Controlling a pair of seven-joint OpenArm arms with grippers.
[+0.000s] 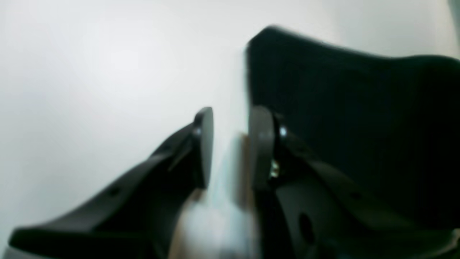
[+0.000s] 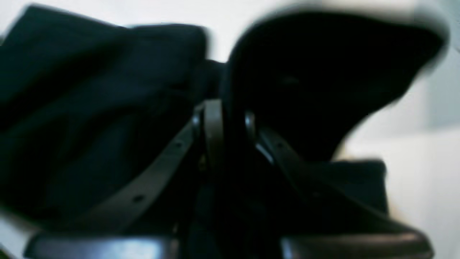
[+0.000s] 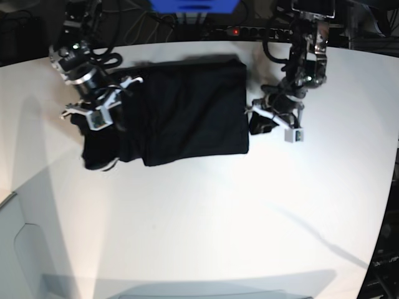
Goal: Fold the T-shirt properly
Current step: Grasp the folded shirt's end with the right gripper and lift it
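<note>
The black T-shirt (image 3: 187, 112) lies partly folded on the white table (image 3: 249, 218), with a bunched part at its left end. At that left end my right gripper (image 2: 231, 126) is shut on a fold of the black cloth (image 2: 305, 72), which rises between its fingers. My left gripper (image 1: 230, 144) sits just off the shirt's right edge (image 1: 359, 108). Its fingers stand a little apart with only pale table showing between them. In the base view this gripper (image 3: 259, 123) is beside the shirt's right side, raised above the table.
A blue object (image 3: 193, 5) and a power strip with a red light (image 3: 234, 31) sit behind the table's far edge among cables. Dark equipment stands at the back right (image 3: 368, 25).
</note>
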